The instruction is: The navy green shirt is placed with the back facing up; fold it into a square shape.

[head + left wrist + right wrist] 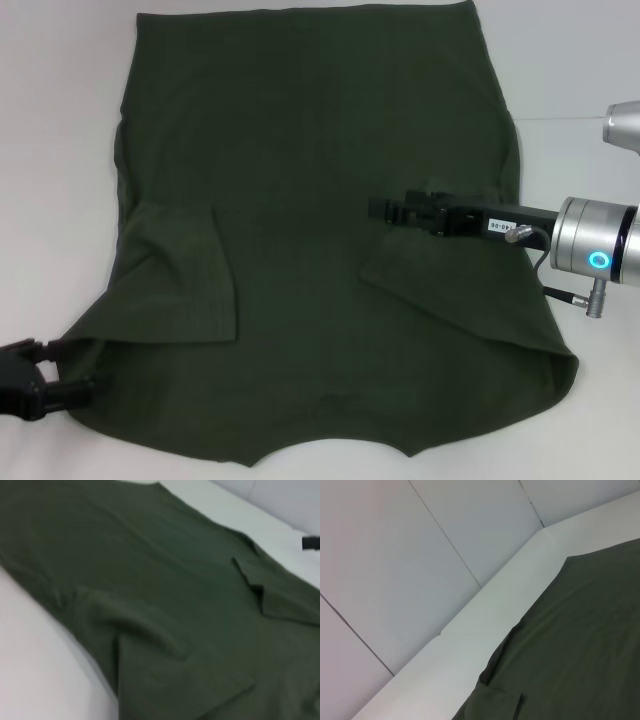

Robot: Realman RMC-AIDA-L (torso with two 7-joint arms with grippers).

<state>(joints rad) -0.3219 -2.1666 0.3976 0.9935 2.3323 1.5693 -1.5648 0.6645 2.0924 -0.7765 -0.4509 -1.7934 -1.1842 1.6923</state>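
Note:
The navy green shirt (310, 200) lies flat over most of the white table, hem at the far side and collar at the near edge. Both short sleeves are folded inward onto the body, the left sleeve (185, 275) and the right sleeve (435, 275). My right gripper (375, 210) hovers over the shirt's middle right, just beyond the folded right sleeve, pointing left. At the near left corner of the shirt my left gripper (62, 367) is open, its fingertips at the cloth's edge. The shirt (165, 605) fills the left wrist view; the right wrist view shows its far part (580, 650).
The white table (60, 150) shows as bare strips left and right of the shirt. Its far edge (485, 610) meets pale wall panels (395, 555). The right arm's silver wrist (595, 250) reaches in from the right.

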